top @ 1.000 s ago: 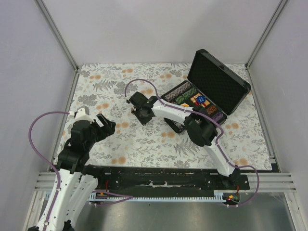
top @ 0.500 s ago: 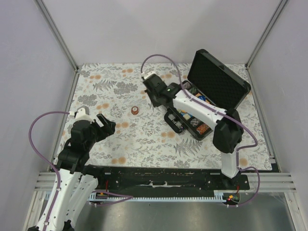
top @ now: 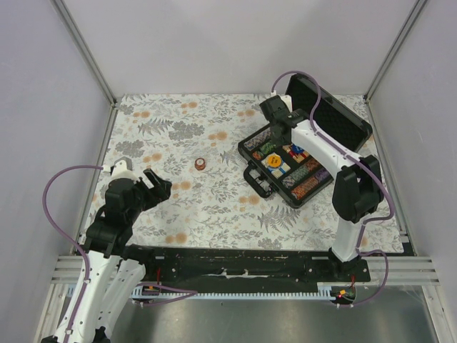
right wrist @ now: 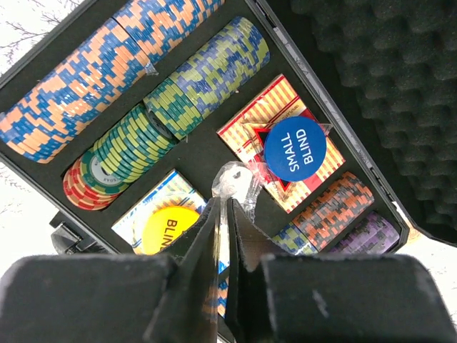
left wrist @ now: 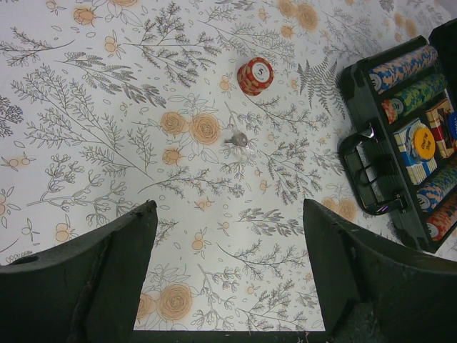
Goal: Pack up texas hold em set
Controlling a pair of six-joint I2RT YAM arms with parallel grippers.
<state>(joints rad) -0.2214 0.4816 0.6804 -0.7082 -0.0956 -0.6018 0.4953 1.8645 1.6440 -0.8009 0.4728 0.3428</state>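
Over the open black case (top: 335,118) at the surface's far right corner, my right jaws pinch a small clear-wrapped piece (right wrist: 230,179); my left jaws hang spread. Next, I judge: drop it inside, then fetch the reddish chips (top: 201,164) mid-surface.
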